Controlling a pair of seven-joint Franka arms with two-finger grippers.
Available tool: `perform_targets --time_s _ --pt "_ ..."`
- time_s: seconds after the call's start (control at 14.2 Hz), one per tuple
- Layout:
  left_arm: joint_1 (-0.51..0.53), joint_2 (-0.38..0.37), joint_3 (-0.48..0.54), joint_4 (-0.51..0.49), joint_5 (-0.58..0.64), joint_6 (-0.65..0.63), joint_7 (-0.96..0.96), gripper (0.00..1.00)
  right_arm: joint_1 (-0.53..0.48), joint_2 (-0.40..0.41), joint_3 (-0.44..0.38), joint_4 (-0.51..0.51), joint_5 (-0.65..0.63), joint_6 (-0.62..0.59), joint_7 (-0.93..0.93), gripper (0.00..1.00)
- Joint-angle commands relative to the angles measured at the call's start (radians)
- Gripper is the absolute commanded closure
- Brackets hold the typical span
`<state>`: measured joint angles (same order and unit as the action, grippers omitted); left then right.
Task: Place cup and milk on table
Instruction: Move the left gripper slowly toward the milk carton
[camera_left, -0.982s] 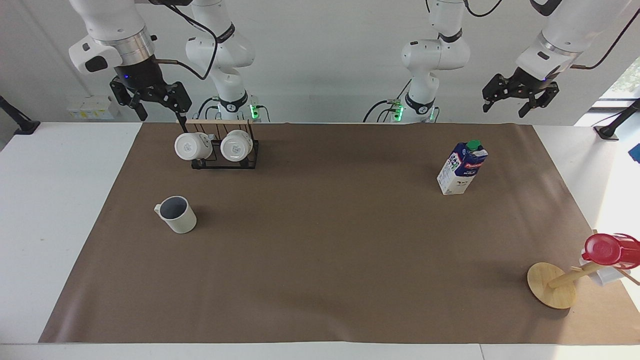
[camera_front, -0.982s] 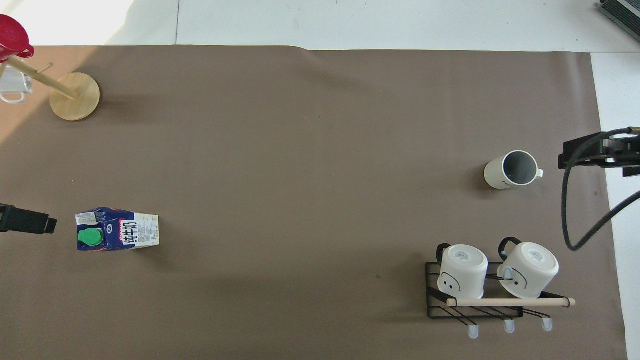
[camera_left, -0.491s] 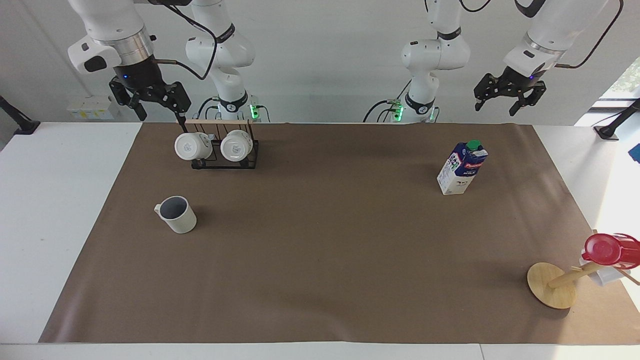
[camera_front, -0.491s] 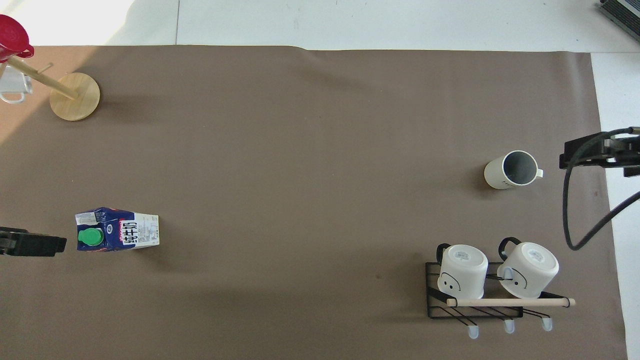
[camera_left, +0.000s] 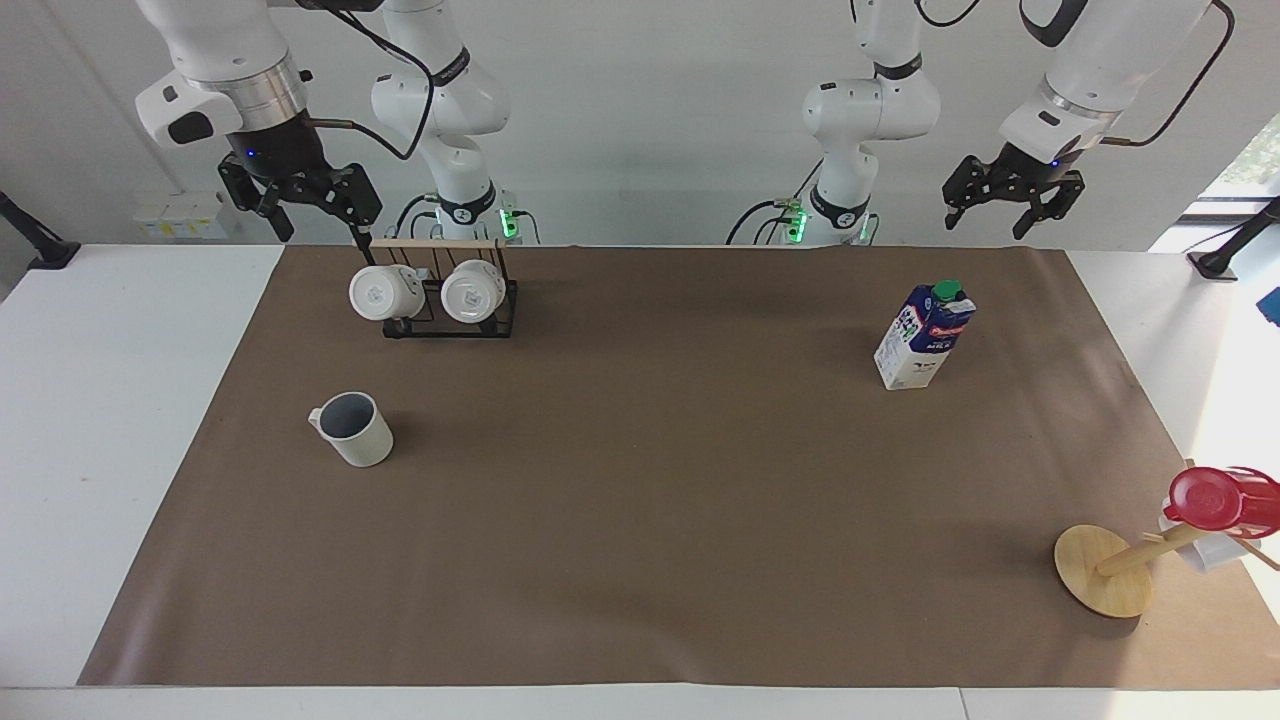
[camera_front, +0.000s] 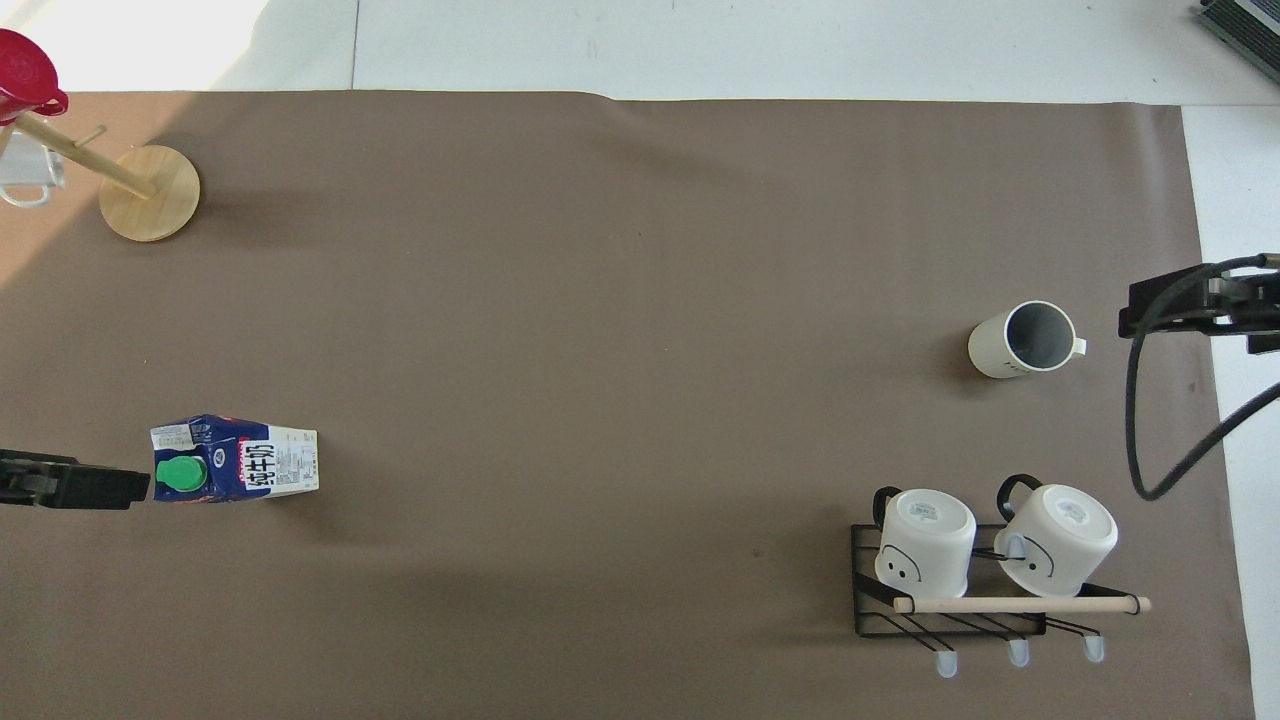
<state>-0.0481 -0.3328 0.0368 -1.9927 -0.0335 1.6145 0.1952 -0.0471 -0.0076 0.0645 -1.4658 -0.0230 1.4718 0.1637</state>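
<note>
The cup (camera_left: 352, 428) stands upright on the brown sheet (camera_left: 650, 480) of the table (camera_left: 120, 400), toward the right arm's end; it also shows in the overhead view (camera_front: 1022, 340). The milk (camera_left: 925, 335) stands upright on the sheet toward the left arm's end, and also shows from overhead (camera_front: 235, 472). My left gripper (camera_left: 990, 222) is open, empty and raised; from overhead its tip (camera_front: 75, 485) shows just beside the carton's cap. My right gripper (camera_left: 325, 230) is open, empty and raised over the sheet's edge beside the cup, and shows from overhead (camera_front: 1200, 305).
A black wire rack (camera_left: 448, 318) with two black-handled white mugs stands nearer to the robots than the cup. A wooden mug tree (camera_left: 1105, 570) with a red cup (camera_left: 1210, 498) stands at the left arm's end, farther from the robots than the milk.
My left gripper has moved in the air toward the milk, still open and empty. The right arm, cup and milk have not moved.
</note>
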Motion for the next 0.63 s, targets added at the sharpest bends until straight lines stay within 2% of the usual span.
perform_targets --time_s 0.0,0.56 --pt "-0.018 -0.026 0.006 -0.043 0.020 0.035 -0.004 0.00 -0.011 -0.015 0.005 -0.016 0.015 -0.005 0.014 0.00" --pt "-0.018 -0.026 0.006 -0.041 0.020 0.038 -0.005 0.00 -0.016 -0.014 0.001 -0.014 0.015 -0.004 0.008 0.00"
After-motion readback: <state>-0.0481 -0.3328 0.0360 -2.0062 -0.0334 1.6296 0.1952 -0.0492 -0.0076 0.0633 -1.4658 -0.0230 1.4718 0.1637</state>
